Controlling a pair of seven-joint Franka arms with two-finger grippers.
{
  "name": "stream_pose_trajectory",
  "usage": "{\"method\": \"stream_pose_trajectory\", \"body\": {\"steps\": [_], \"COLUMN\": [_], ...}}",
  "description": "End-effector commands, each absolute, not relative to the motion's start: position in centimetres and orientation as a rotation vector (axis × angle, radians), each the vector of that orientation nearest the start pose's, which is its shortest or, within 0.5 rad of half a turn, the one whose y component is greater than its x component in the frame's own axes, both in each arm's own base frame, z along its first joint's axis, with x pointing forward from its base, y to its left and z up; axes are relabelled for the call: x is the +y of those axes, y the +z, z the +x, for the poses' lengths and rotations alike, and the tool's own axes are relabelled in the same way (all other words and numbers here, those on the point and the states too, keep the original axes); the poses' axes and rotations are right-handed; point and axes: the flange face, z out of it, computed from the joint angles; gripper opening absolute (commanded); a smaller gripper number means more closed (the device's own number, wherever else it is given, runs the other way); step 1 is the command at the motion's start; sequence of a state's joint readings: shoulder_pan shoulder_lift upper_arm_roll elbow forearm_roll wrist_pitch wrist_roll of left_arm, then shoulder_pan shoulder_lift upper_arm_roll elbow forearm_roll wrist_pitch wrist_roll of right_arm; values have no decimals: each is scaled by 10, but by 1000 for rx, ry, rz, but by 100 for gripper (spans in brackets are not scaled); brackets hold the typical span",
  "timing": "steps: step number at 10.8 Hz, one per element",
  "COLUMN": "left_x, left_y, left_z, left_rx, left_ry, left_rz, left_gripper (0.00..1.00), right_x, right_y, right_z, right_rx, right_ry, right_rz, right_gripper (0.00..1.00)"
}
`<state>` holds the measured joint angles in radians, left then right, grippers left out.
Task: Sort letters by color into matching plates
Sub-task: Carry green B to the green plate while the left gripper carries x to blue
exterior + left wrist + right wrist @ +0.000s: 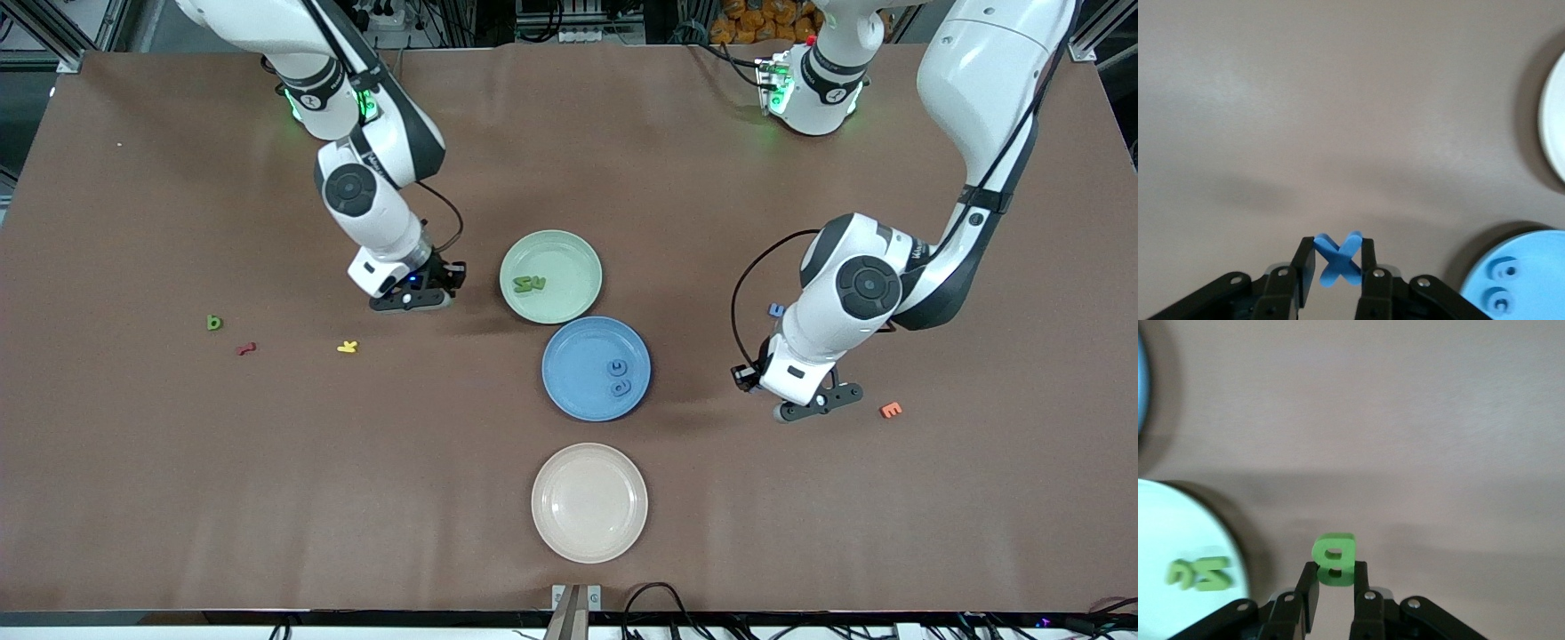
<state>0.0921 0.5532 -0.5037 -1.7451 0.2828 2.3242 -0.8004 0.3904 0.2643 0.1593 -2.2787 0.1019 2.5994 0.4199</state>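
Beside mint plate (550,276), toward right arm's end: right pincer (1331,590) clamped on green letter (1333,559). Left pincer (1338,273) clamped on blue X (1337,260), blue plate (596,368) just beside.

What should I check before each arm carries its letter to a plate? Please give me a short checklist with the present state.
1. Left pincer shut on the blue X: ok.
2. Right pincer shut on the green B: ok.
3. Blue plate has bare room beside its two blue letters: ok.
4. Mint green plate has room beside its green letters: ok.
5. All letters sorted: not ok; a blue letter and a green b lie on the table.
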Motion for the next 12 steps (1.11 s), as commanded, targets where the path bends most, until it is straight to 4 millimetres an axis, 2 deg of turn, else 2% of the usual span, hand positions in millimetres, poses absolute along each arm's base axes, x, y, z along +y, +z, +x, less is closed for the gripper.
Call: {"method": "stream_pose_trajectory", "body": {"steps": [1,3,6,8,10,12], "left_x": [-253,-268,-300,-327,-354,-381], "left_y": [296,299,302,307,309,308], "left_z": [644,651,640,632,618,602], "left_rx": [-582,-655,-698,-705,-707,-698], "left_ry": [-74,-88,-85,-91,-86,-73], "left_rz": [-3212,-3222,-3223,-3236,-3242,-3246], "left_gripper": [0,0,0,0,0,0], "right_x": [333,360,406,425,429,426], "right_y": [246,244,235,228,229,229], "right_z": [461,456,447,440,438,440], "right_rx": [74,122,199,241,273,280], "right_ry": [9,16,28,32,24,30], "right_rz": [-3000,-2988,-2973,-2976,-2981,-2984], "right_gripper": [0,0,0,0,20,62]}}
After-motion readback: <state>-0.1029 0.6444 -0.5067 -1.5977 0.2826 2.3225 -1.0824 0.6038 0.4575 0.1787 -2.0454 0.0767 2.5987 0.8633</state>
